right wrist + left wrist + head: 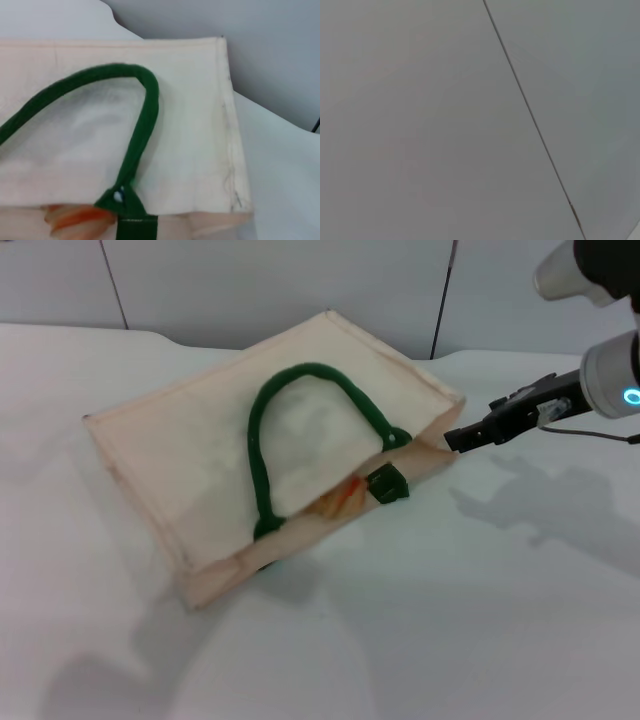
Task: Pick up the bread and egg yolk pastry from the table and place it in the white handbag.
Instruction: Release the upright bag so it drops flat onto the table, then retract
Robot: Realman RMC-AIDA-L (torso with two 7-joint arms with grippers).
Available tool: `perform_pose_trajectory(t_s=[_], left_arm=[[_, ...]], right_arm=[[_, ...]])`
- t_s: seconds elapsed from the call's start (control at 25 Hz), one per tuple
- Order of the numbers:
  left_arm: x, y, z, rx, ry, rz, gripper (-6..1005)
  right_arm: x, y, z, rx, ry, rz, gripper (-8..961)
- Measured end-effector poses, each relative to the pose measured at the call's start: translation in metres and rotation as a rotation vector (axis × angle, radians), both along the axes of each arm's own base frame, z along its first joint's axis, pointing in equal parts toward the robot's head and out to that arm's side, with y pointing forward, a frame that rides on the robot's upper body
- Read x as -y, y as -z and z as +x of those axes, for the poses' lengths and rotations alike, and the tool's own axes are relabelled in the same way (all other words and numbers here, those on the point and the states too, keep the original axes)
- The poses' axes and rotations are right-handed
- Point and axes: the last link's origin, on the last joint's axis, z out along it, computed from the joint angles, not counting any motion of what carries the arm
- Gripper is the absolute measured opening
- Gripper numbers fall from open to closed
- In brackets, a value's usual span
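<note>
matt cloth white handbag [190, 455], green rope handle [300, 390]

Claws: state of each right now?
Left claw: not in view.
Right claw: by the white handbag corner, holding nothing visible; open or closed cannot be told.

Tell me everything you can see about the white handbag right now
The white handbag is a cream fabric tote lying flat on the white table, its opening toward the robot. A dark green rope handle arches over its upper face, ending in green tabs. Orange-striped bread shows just inside the mouth. Dark scuffs mark one side seam. The right tool is at the bag's right corner; contact is unclear.
</note>
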Motion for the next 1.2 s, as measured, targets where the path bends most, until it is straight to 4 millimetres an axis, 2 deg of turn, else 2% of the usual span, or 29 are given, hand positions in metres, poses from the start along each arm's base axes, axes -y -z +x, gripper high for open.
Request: perform_pose_trajectory(t_s=[0.08,0.2,0.32,0.52,0.72,1.0,1.08,1.2], left_arm=[[-0.001,0.000,-0.001,0.007,-0.001,0.009,397],[-0.004,0.001,-0.010,0.029,-0.016,0.032,521],[-0.009,0.000,-0.021,0.078,-0.036,0.072,645],[-0.018,-0.001,-0.042,0.202,-0.063,0.130,784],[-0.030,0.011,-0.064,0.253,-0.072,0.193,786],[-0.030,0.023,-0.087,0.274,-0.079,0.302,787],[-0.027,0.024,-0.098,0.283,-0.096,0.354,786],[-0.025,0.022,-0.103,0.294,-0.102,0.392,785]], right_arm=[[-0.001,-0.001,0.005,-0.004,0.007,0.023,854],[-0.001,-0.006,0.012,-0.016,0.015,0.061,853],[-0.003,-0.020,0.018,-0.053,0.008,0.138,852],[-0.002,-0.045,0.009,-0.167,-0.138,0.300,851],[-0.004,-0.054,0.012,-0.235,-0.274,0.462,851],[-0.005,-0.054,0.037,-0.239,-0.307,0.684,851],[-0.005,-0.055,0.038,-0.251,-0.309,0.696,851],[-0.004,-0.060,0.039,-0.320,-0.315,0.730,852]])
